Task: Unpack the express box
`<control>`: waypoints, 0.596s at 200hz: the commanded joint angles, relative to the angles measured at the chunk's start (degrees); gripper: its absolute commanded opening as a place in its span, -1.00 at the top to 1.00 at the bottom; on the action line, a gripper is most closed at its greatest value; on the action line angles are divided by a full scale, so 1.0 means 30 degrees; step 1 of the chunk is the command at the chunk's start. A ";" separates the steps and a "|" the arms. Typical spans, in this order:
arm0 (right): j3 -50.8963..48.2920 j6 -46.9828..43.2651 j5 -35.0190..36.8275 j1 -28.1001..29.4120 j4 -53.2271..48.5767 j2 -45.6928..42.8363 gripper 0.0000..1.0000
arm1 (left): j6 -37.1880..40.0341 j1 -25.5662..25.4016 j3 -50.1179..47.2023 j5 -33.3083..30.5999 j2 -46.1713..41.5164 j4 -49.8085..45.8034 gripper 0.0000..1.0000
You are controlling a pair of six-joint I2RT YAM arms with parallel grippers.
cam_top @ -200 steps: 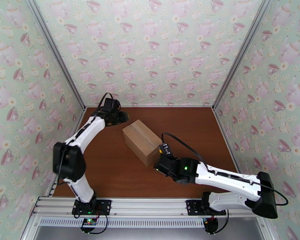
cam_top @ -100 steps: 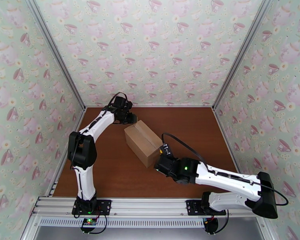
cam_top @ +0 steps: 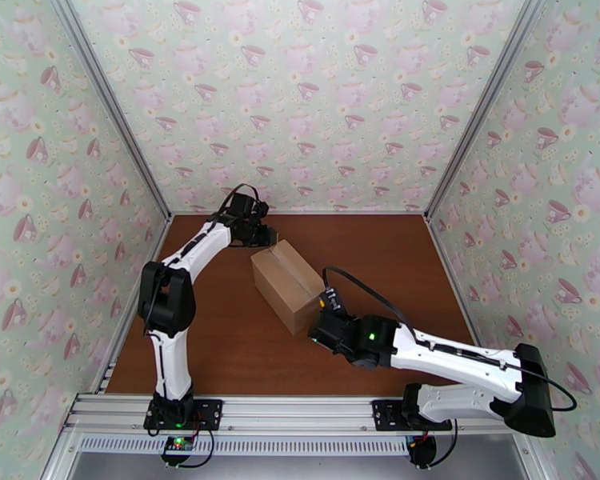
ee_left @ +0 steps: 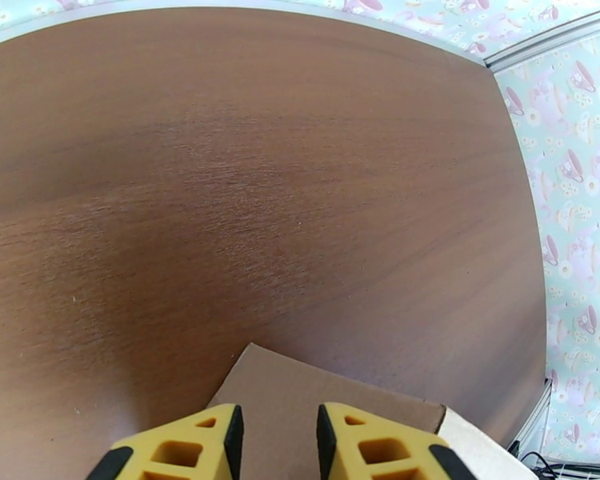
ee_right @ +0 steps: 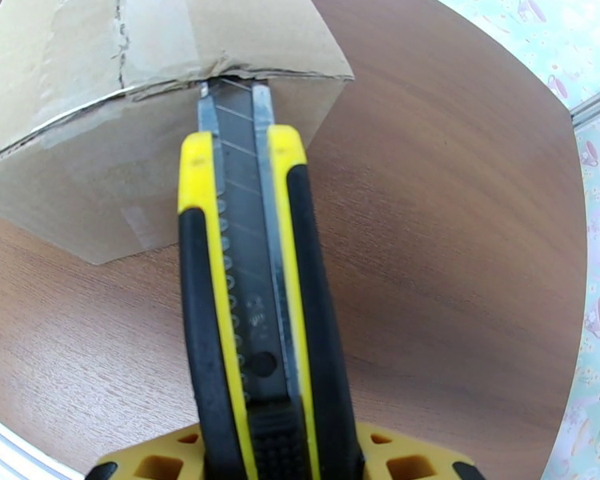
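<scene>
As right fingers (ee_right: pixel 416 462) pinch a box cutter (ee_right: pixel 252 314) against the express box (cam_top: pixel 286 283) seam (ee_right: pixel 164 86), left fingers (ee_left: pixel 180 450) hover apart; slicing along it comes next, I'd guess

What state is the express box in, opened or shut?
Shut: the express box has its flaps lying flat, and the knife has its tip at the taped seam.

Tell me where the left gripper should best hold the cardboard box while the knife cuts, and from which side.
Its far end, from above. The express box lies diagonally with the utility knife at its near top seam, so the far end is free, and the left gripper hangs open over that corner. Flaps are shut: probably press down, not pinch.
</scene>
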 commanded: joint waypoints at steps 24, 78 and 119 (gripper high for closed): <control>0.0157 -0.0298 0.0013 0.0117 0.0625 0.0177 1.00 | -0.1267 -0.0012 0.1226 -0.3399 0.0089 0.0380 0.34; 0.0184 -0.0062 -0.0048 0.0117 0.0556 0.0233 1.00 | -0.1946 0.0856 0.3205 -0.5978 -0.1748 -0.0105 0.27; 0.0191 0.0071 -0.0165 0.0117 0.0653 0.0341 1.00 | -0.2592 0.0748 0.0146 -0.7123 -0.6219 -0.0811 0.26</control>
